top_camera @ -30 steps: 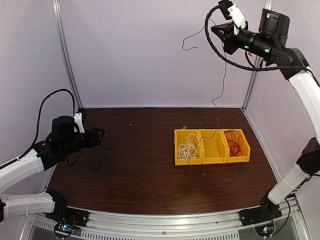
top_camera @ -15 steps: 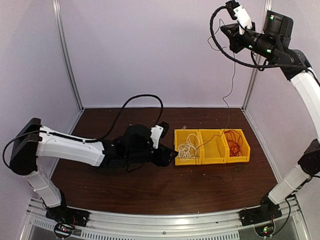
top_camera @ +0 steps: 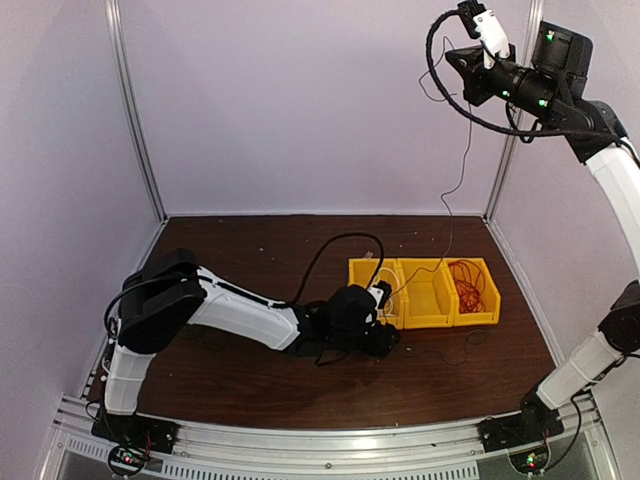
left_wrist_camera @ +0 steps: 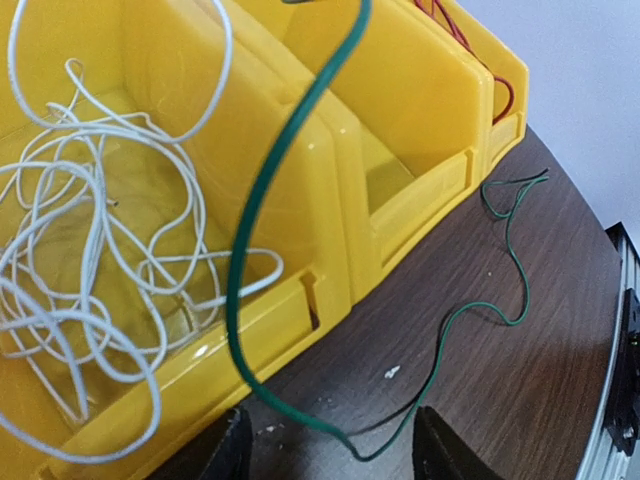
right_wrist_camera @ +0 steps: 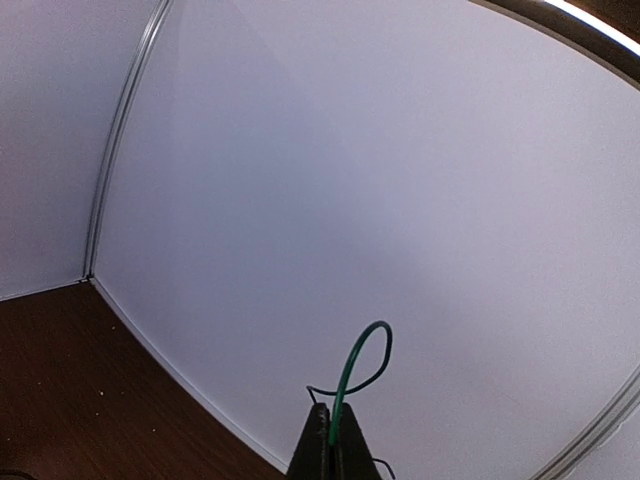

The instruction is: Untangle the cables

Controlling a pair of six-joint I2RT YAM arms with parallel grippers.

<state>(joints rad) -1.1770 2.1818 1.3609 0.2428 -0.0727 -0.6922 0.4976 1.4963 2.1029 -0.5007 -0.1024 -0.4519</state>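
High at 1 o'clock, right gripper [right_wrist_camera: 327, 425] is clamped on green wire [left_wrist_camera: 262, 190], which is draped over bins [left_wrist_camera: 420, 110] onto table [left_wrist_camera: 520, 330]. Left gripper [left_wrist_camera: 332, 447] is set part open and empty astride it, at the bins' 7 o'clock. Risk: a taut pull, and white cables [left_wrist_camera: 90, 250] could be snagged or a bin dragged.

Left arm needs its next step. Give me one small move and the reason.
Probably ease the left gripper forward and close on the green cable. The cable's low bend hangs just above the table between the open jaws, in front of the yellow bins, while the shut right gripper holds the same cable up high.
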